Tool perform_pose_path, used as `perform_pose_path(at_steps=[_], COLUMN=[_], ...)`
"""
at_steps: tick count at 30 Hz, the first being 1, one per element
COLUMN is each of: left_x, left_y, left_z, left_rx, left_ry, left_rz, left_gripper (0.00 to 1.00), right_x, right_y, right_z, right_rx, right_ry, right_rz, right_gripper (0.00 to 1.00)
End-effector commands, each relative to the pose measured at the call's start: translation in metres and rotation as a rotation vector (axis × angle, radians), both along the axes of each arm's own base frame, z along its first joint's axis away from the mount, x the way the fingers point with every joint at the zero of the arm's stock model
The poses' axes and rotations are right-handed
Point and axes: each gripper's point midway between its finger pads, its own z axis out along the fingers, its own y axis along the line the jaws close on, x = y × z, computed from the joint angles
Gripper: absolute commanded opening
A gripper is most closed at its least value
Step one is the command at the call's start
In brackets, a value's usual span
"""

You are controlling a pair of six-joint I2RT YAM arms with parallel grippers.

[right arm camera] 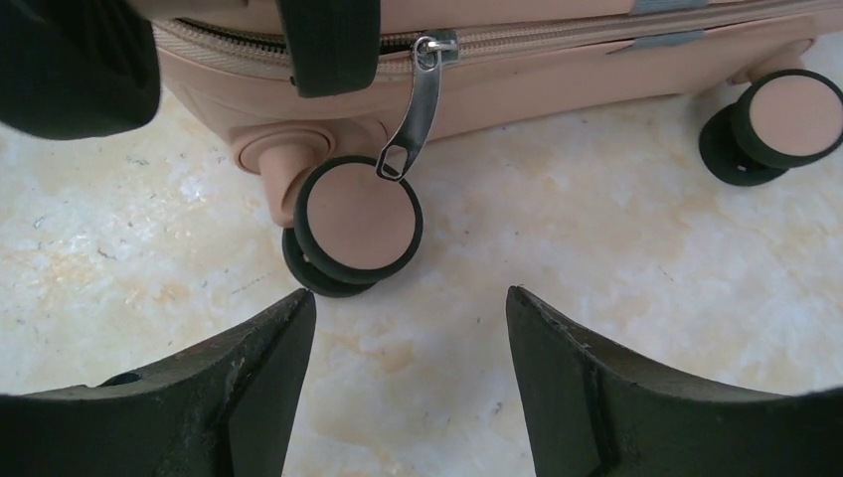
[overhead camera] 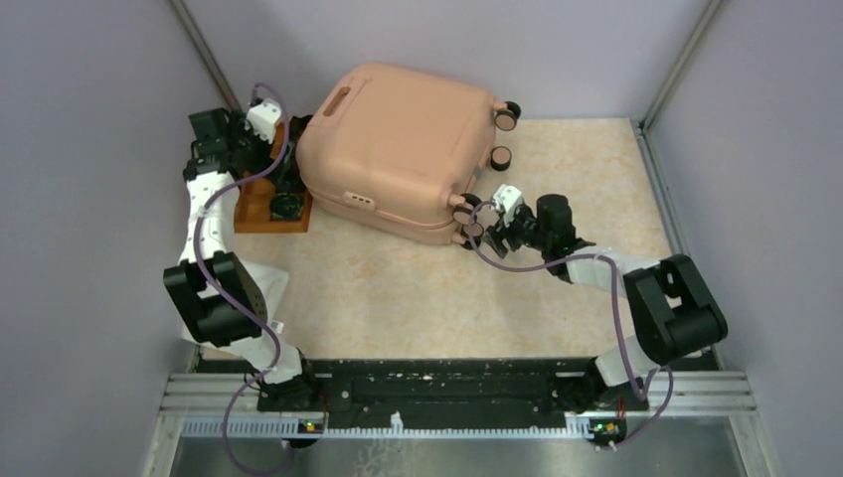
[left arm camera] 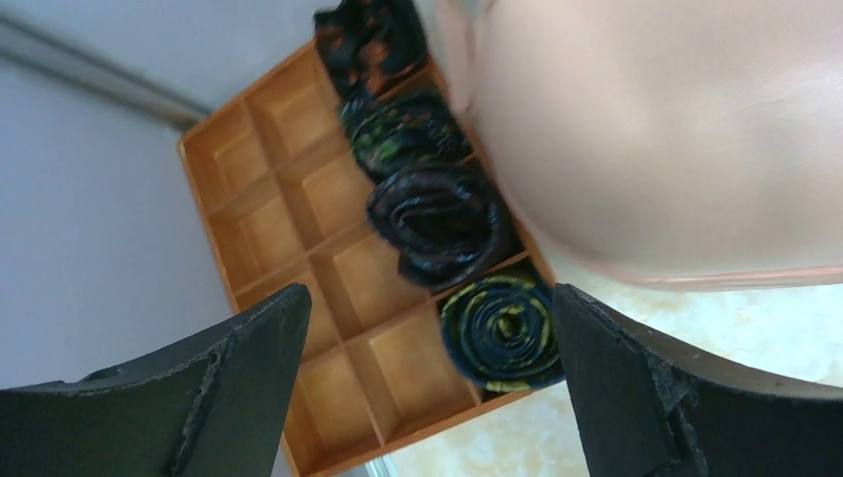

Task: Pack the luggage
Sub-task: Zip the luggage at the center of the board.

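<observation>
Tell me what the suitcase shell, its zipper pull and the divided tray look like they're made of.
Luggage: likely hard plastic, a smooth moulded peach shell with soft sheen. Zipper pull: metal, by its silvery shine. Tray: probably wood or fibreboard, orange-brown with thin flat dividers.

Bright and evenly lit from overhead in the top view, with diffuse light and no hard-edged shadows. Only a thin, soft shadow under the near side of the luggage (overhead camera: 398,149) on the pale tabletop (overhead camera: 398,288), plus a mild sheen across the shell. Sharp throughout there.

Blurred in the left wrist view: luggage shell close, washed out and featureless. Tray (left arm camera: 288,199) and its dark rolls (left arm camera: 437,224) smeared. Left gripper (left arm camera: 429,298) dark and out of focus.

Crisper in the right wrist view: wheel (right arm camera: 358,219) and zipper pull (right arm camera: 418,109) in focus, with a glint on the metal. Right gripper (right arm camera: 410,298) underexposed and soft toward the frame corners.
</observation>
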Motion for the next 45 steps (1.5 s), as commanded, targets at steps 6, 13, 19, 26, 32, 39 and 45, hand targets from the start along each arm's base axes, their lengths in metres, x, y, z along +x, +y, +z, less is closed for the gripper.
perform_pose_path(at_steps=[6,13,19,26,32,39,45], left_x=[0.001,0.001,0.005,0.013,0.014,0.021,0.021], left_y=[0.022,0.024,0.028,0.03,0.035,0.037,0.04], left_z=[-0.015,-0.035,-0.033,-0.038,-0.048,-0.047,-0.056], left_rx=[-0.01,-0.022,-0.01,-0.019,-0.02,-0.02,-0.008], left_ry=[-0.005,0.014,0.001,0.004,0.011,0.005,0.016], left_rz=[0.062,0.081,0.091,0.1,0.123,0.127,0.14], left_gripper=[0.97,0.97,0.97,0.97,0.98,0.97,0.96], right_x=[0.049,0.052,0.053,0.045,0.031,0.045,0.043], right_y=[0.034,0.053,0.057,0.065,0.062,0.058,0.057], right_z=[0.05,0.06,0.048,0.046,0.048,0.047,0.046], right_rx=[0.056,0.1,0.076,0.083,0.098,-0.01,-0.075], right_ry=[-0.309,-0.402,-0.403,-0.413,-0.49,-0.596,-0.655], right_rz=[0.043,0.049,0.071,0.128,0.107,0.038,0.022], right_gripper=[0.67,0.63,0.58,0.42,0.57,0.45,0.27])
